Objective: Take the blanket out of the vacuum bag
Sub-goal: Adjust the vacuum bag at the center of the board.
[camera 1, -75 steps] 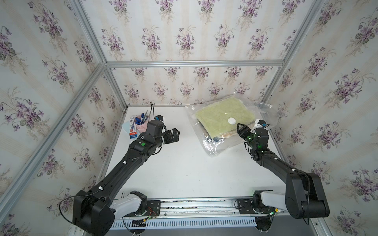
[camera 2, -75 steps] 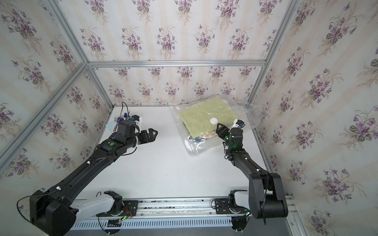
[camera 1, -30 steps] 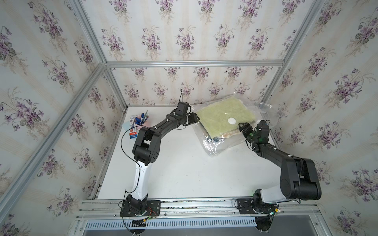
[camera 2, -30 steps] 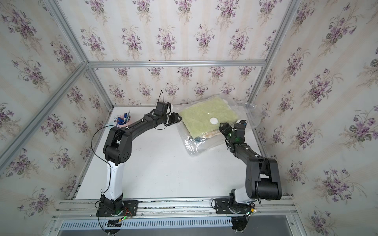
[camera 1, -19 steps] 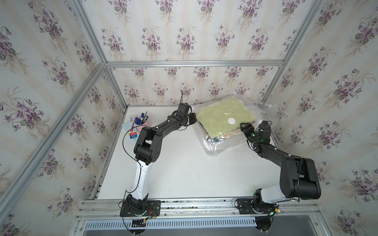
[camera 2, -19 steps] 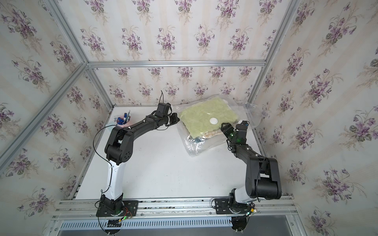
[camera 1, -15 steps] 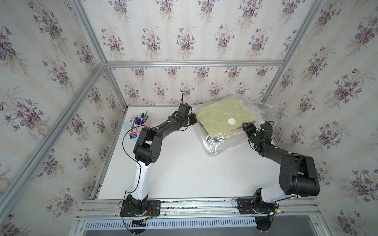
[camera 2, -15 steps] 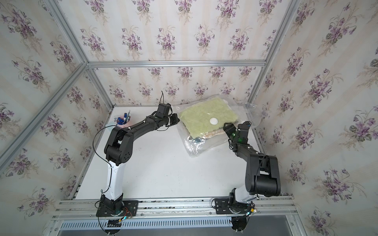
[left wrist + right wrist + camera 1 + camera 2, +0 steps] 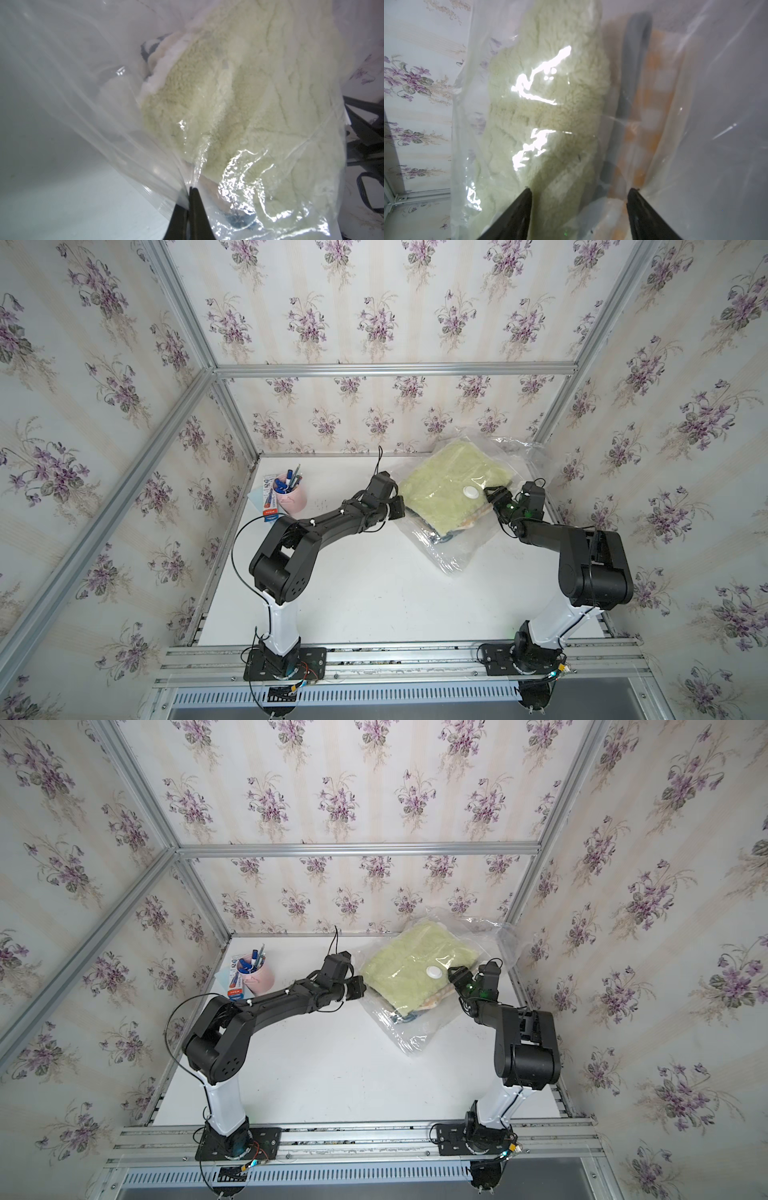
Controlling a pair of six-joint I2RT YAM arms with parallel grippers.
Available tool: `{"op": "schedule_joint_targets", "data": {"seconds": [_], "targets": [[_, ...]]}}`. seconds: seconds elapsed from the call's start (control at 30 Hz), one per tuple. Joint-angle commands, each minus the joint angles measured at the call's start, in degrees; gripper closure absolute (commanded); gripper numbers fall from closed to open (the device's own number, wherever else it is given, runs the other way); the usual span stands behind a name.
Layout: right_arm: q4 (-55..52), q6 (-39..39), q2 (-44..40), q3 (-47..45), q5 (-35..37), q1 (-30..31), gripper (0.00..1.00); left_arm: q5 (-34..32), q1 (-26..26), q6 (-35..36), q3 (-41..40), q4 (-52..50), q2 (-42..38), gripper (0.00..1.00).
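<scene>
A: How far along is the robot?

B: Early, by the look of it. Starting at the left, the left pincer (image 9: 191,188) has its jaws pressed together on a fold of the vacuum bag (image 9: 449,556), at the bag's left edge.

A: And the blanket?

B: The pale green blanket (image 9: 449,485) lies wholly inside the bag, under the white valve disc (image 9: 471,491). The bag sits at the far right of the counter (image 9: 374,593), near the back corner.

A: And the right side?

B: The right pincer (image 9: 581,190) stands with its jaws wide apart against the bag's right side, gripping nothing.

A: So what remains?

B: Probably all that counts. Whether the zip edge is open cannot be told, and the blanket has yet to be drawn out.
</scene>
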Motion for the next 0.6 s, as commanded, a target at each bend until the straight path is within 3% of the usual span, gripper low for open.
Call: {"op": "schedule_joint_targets", "data": {"seconds": [0.0, 0.2, 0.33, 0.43, 0.57], "targets": [[-0.2, -1.6, 1.6, 1.0, -4.3, 1.8, 0.28, -2.5, -2.7, 0.0, -4.8, 0.6, -3.1, 1.0], [-2.6, -5.4, 5.1, 6.7, -7.8, 8.5, 0.29, -7.8, -8.2, -2.8, -15.4, 1.3, -10.8, 0.98], [-5.9, -9.6, 9.0, 13.8, -12.7, 12.6, 0.28, -10.9, -12.9, -2.5, -20.4, -1.6, -16.7, 0.73], [-11.8, -14.9, 12.1, 20.3, -15.0, 15.2, 0.26, -14.4, -18.4, -1.9, -23.9, -4.0, -21.5, 0.39], [-14.2, -17.4, 12.6, 22.8, -14.2, 16.1, 0.24, -24.2, -26.8, -0.6, -25.3, -13.0, -27.8, 0.14]]}}
